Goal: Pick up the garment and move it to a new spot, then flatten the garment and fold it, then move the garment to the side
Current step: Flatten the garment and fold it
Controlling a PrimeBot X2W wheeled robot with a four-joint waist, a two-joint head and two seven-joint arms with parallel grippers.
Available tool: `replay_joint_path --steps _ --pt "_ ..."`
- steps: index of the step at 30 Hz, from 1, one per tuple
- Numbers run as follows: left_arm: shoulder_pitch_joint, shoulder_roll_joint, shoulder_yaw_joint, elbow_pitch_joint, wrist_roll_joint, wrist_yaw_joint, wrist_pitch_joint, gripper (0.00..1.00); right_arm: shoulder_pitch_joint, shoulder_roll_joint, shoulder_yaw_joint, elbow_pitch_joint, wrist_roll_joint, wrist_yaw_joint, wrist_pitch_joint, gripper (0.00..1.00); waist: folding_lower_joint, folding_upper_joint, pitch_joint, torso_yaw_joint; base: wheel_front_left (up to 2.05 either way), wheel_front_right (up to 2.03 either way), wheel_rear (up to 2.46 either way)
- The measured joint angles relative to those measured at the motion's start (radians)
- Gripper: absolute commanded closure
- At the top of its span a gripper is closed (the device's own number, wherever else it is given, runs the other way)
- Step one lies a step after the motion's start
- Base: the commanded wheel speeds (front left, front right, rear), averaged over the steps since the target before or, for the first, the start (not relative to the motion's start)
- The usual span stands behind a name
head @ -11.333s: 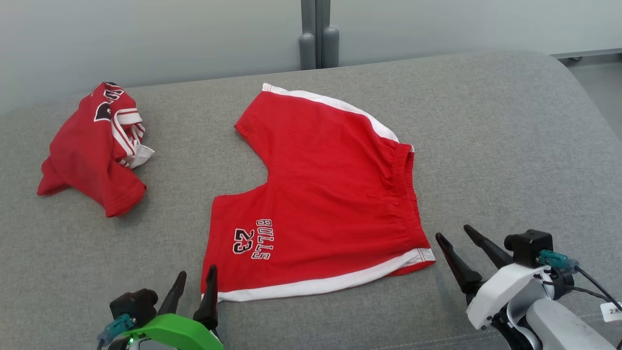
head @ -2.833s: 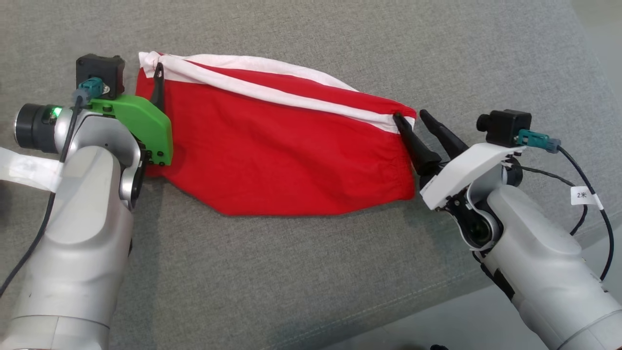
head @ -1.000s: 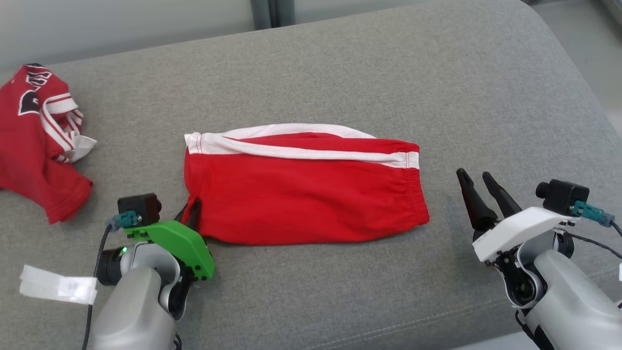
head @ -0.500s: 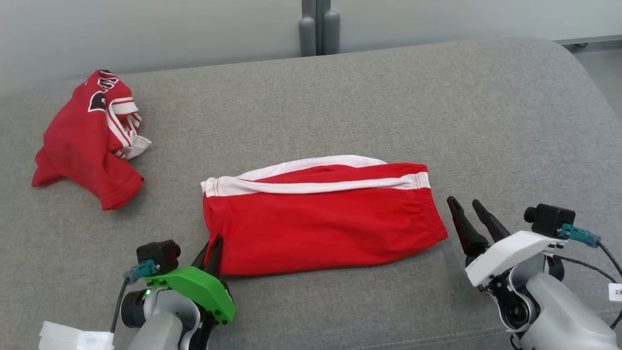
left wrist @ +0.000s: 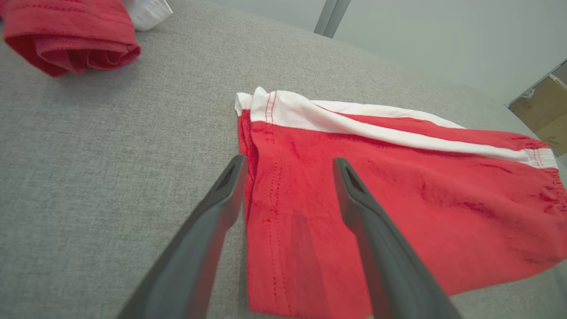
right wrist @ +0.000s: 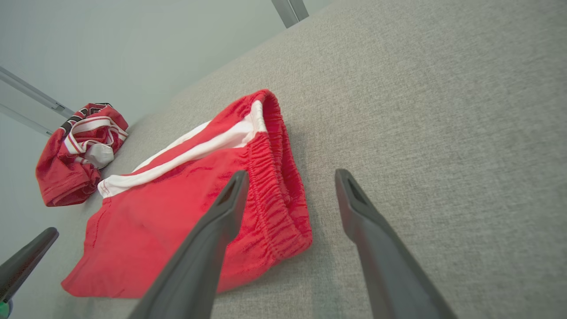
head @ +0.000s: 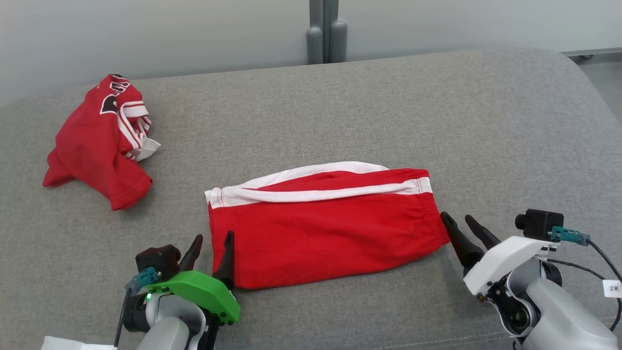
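The work surface is a grey woven-fabric cushion (head: 340, 97), rounded at its far edge. Nearest to me, the left gripper (head: 213, 236), in its green housing, sits low over the cushion with its two dark fingers spread wide, gripping nothing. In the left wrist view, one finger lies over bare cushion and the other over red cloth, so the garment's hem edge falls in the gap. I cannot tell whether either finger touches the cloth. The right gripper (head: 456, 216), in its white housing, is likewise spread wide and empty. In its wrist view, one finger lies over the gathered waistband and the other over bare cushion.

The garment, a pair of red cloth shorts with a white side stripe (head: 320, 233), lies folded lengthwise and flat on the cushion. It spans the space between the two grippers, hem end at the left gripper's fingertips and waistband end at the right gripper's. The white stripe runs along the edge farthest from both grippers.

Beyond the left gripper and to its outer side, well apart from the shorts, lies a crumpled red jersey with white trim (head: 97, 146). Behind the cushion stands a pale wall (head: 146, 34) with a grey vertical post (head: 326, 34).
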Motion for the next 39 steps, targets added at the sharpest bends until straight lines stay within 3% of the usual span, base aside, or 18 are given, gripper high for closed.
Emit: replay_joint_path --steps 14,30,33,36,38,39 --pt "0.019 0.003 -0.012 -0.146 0.055 0.051 -0.018 0.0 -0.04 -0.035 -0.003 0.07 0.046 0.0 0.12 0.0 0.0 0.0 -0.008 0.088 0.0 0.0 0.0" --pt "0.085 0.012 0.012 -0.259 0.076 0.073 -0.023 0.0 -0.101 -0.055 -0.012 0.175 0.124 0.0 0.274 0.0 0.0 0.0 0.023 0.209 0.0 0.0 0.0" --pt "0.096 0.016 0.02 -0.271 0.078 0.075 -0.023 0.0 -0.113 -0.054 -0.016 0.188 0.146 0.0 0.295 0.51 0.0 0.0 0.029 0.215 0.0 0.0 0.0" --pt "0.102 0.017 0.028 -0.287 0.082 0.075 -0.023 0.0 -0.12 -0.048 -0.019 0.188 0.173 0.0 0.32 0.71 0.0 0.0 0.032 0.214 0.0 0.0 0.0" --pt "0.105 0.017 0.033 -0.3 0.082 0.083 -0.023 0.0 -0.125 -0.039 -0.018 0.186 0.187 0.0 0.329 0.96 0.0 0.0 0.034 0.212 0.0 0.0 0.0" --pt "0.108 0.018 0.039 -0.305 0.082 0.083 -0.023 0.0 -0.126 -0.031 -0.016 0.183 0.188 0.0 0.332 1.0 0.0 0.0 0.034 0.21 0.0 0.0 0.0"
